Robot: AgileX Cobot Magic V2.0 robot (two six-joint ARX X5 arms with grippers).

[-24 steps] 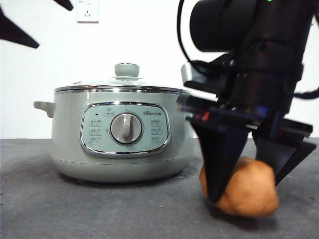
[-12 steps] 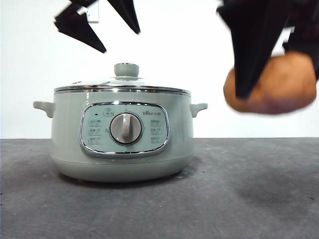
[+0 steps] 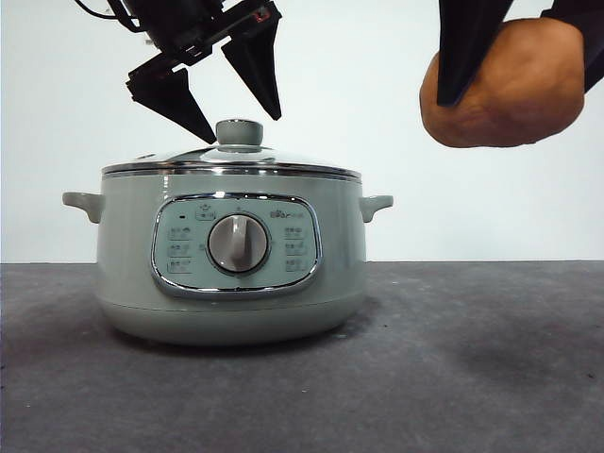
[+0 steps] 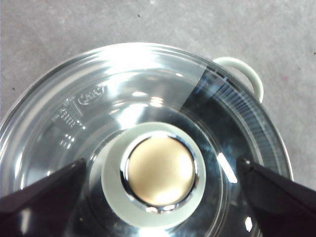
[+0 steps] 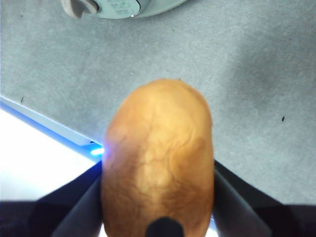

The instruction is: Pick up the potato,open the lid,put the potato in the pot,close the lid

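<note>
The pale green pot [image 3: 123,245] stands on the table at the left with the glass lid [image 3: 189,159] shut on it. My left gripper [image 3: 245,130] is open, with one jaw on each side of the lid's knob [image 3: 240,133] and just above it, not touching. In the left wrist view the gripper [image 4: 160,160] is centred over the knob [image 4: 159,172] and the lid [image 4: 148,79]. My right gripper [image 3: 517,57] is shut on the orange-brown potato [image 3: 514,94] and holds it high at the right, beside the pot. The right wrist view shows the gripper [image 5: 158,170] clamping the potato [image 5: 158,128].
The grey table [image 3: 472,359] stretches in front of and to the right of the pot. A side handle [image 4: 244,74] sticks out of the pot. The right wrist view shows the pot's front [image 5: 123,6] and a white strip with a blue light [image 5: 44,163] at the table's edge.
My right gripper has lifted the potato off the table to high at the right. My left gripper has come down from the top corner to the lid's knob.
</note>
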